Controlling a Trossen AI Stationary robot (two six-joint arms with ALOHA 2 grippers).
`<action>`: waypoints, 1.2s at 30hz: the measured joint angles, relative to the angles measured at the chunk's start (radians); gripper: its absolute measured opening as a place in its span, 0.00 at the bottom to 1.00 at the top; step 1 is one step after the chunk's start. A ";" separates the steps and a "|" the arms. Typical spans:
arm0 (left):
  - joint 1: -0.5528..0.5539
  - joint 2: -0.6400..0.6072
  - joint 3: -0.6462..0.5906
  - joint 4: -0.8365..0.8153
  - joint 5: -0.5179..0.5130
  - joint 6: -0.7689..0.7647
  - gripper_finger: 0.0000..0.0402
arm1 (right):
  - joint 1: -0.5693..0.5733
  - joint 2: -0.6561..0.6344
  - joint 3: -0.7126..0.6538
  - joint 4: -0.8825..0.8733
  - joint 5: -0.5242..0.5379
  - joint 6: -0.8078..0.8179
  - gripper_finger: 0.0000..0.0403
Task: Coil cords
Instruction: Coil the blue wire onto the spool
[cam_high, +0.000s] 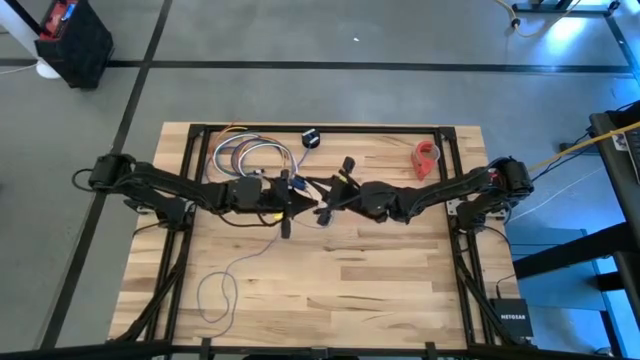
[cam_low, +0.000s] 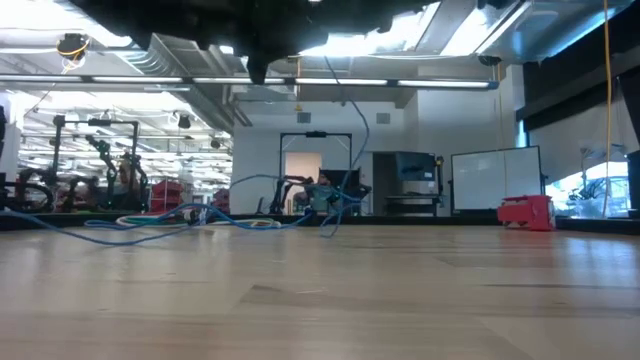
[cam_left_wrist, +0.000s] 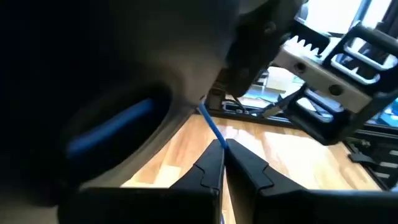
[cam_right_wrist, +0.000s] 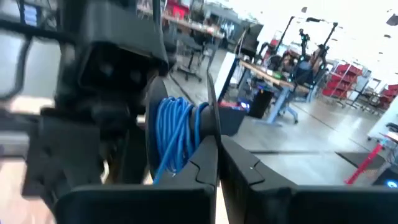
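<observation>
The cord is a thin blue cable. Part of it is wound into a small coil (cam_right_wrist: 177, 134) above the table's middle. A slack tail (cam_high: 222, 290) lies looped on the table toward the near left, and one strand (cam_low: 352, 120) hangs from the grippers to the table. My left gripper (cam_left_wrist: 222, 144) and my right gripper (cam_right_wrist: 217, 144) meet tip to tip over the table's middle (cam_high: 308, 202), both shut on the cord. The cord's black end piece cannot be made out. My left gripper pinches a single strand of the cord (cam_left_wrist: 214, 132) between its two fingertips, held at a steep slope and clear of the table. The strand runs on from the tips toward the right gripper. My right gripper is shut at the coil's edge (cam_right_wrist: 198, 140), where several turns run down behind its finger (cam_right_wrist: 199, 165). That finger hides the exact place of contact. The coil hangs clear of the table, right in front of the fingertips.
A bundle of multicoloured looped wires (cam_high: 250, 155) lies at the far left of the table, with a separate black disc (cam_high: 310, 138) at the far middle. A red object (cam_high: 427, 155) stands at the far right. Bare wood (cam_high: 400, 290) fills the near right.
</observation>
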 joint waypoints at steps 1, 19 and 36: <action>0.000 -0.001 0.000 0.002 0.000 0.001 0.01 | 0.000 0.000 0.000 0.017 -0.001 0.000 0.02; -0.002 -0.002 -0.002 -0.004 0.003 0.034 0.01 | 0.002 -0.101 0.075 0.004 -0.046 -0.046 0.02; -0.003 -0.040 -0.006 -0.145 -0.030 0.079 0.01 | 0.081 -0.105 0.237 -0.263 0.018 -0.151 0.02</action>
